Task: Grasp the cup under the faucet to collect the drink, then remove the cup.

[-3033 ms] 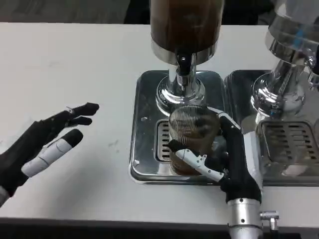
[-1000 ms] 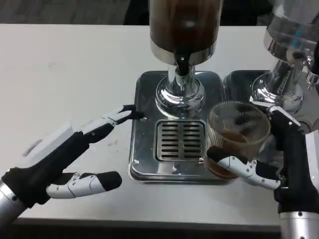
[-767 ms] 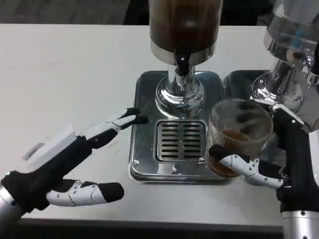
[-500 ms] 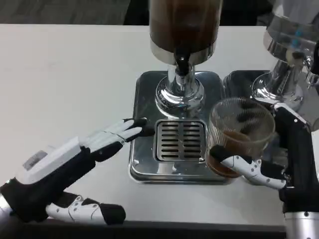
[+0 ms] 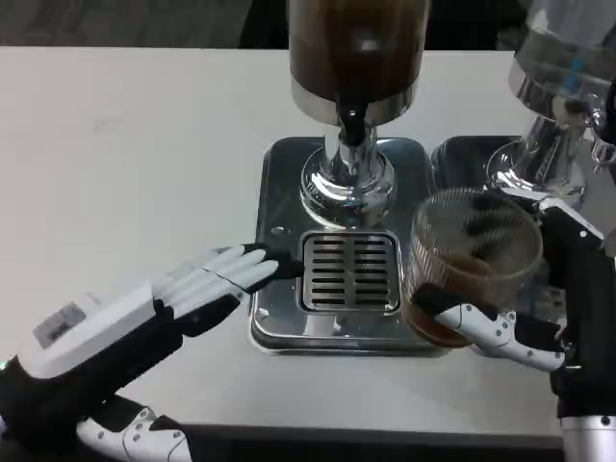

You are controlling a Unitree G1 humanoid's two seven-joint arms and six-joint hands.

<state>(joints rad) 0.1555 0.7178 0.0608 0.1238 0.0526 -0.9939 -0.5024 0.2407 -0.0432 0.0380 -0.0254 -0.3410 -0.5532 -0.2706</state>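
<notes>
Cup (image 5: 474, 265), ribbed clear glass with brown drink in the bottom, right of centre in the frame, held upright over the right edge of the drip tray (image 5: 274, 183). Off to the right of the faucet (image 5: 352, 123), not beneath it; its base is clear of the tray. Gripped by right robot hand (image 5: 563, 289): thumb across the lower front wall, dark fingers visible through the glass at the far side, black palm against the cup's right.

Left robot hand (image 5: 115, 332) at lower left, holding nothing, white back up, fingers stretched out side by side toward the right. Black fingertips (image 5: 279, 265) at the left rim of the tray, just beside the slotted grate (image 5: 350, 272); contact with the metal cannot be told. Thumb low at the bottom edge of the frame, apart from the fingers.

Dispenser tank (image 5: 358, 48) at top centre, dark liquid inside, chrome collar and pedestal below, black faucet pointing down toward the grate. Grate bare, set in the front half of the tray.

Second dispenser (image 5: 563, 91) at upper right, chrome, on its own tray (image 5: 462, 159), just beside the first tray. White table (image 5: 125, 164) under everything, faint marks on the surface at left.
</notes>
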